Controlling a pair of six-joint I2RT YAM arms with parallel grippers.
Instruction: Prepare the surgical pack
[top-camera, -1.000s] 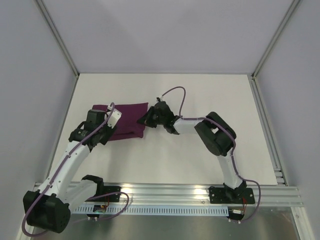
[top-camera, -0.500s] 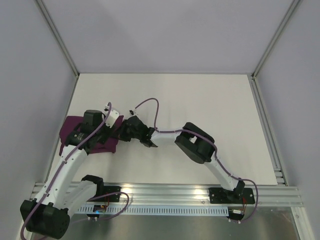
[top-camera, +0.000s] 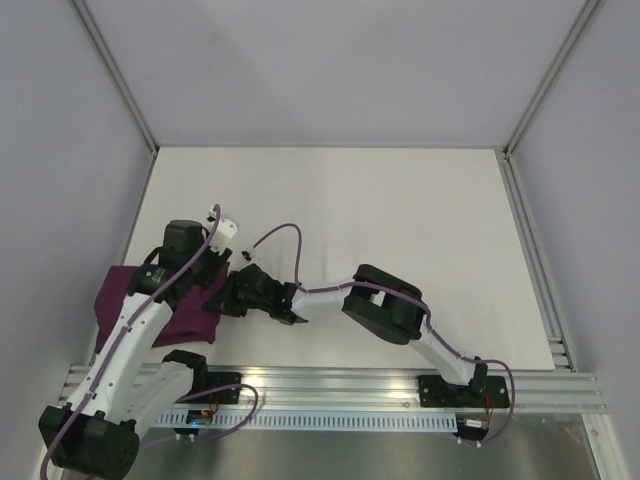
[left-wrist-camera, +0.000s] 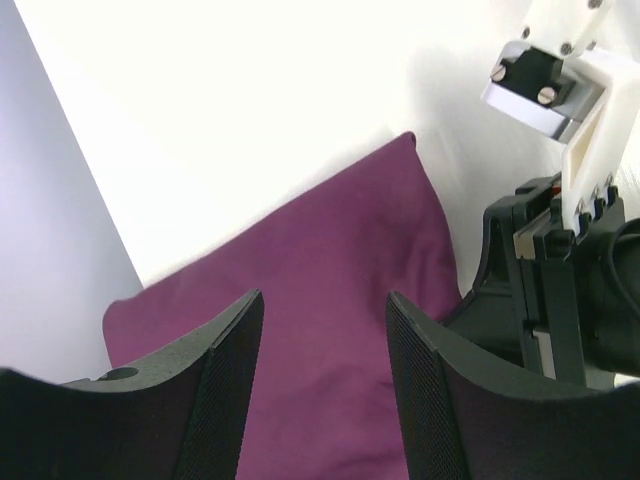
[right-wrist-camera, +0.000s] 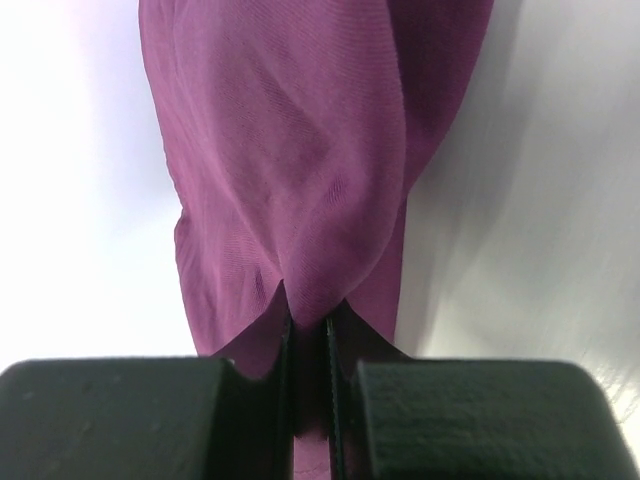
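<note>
Purple cloth (right-wrist-camera: 290, 150) being pinched by right gripper (right-wrist-camera: 308, 335), fingers nearly together, fabric bunching ahead of tips. Left gripper (left-wrist-camera: 325, 340) being held spread, gripping nothing, cloth lying beneath.

Both look the same from here: white link shells and black joint housings on left arm (top-camera: 128, 335) and right arm (top-camera: 440, 345), with a purple cable (top-camera: 282, 227) along each. Left tool (left-wrist-camera: 322, 300) has black fingers (left-wrist-camera: 225, 390) with fine-textured pads. Right tool (right-wrist-camera: 308, 325) is matte black and carries a white screwed bracket (left-wrist-camera: 570, 90).

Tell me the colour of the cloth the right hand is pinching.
Plain deep purple cloth, no pattern; best seen in the right wrist view.
</note>
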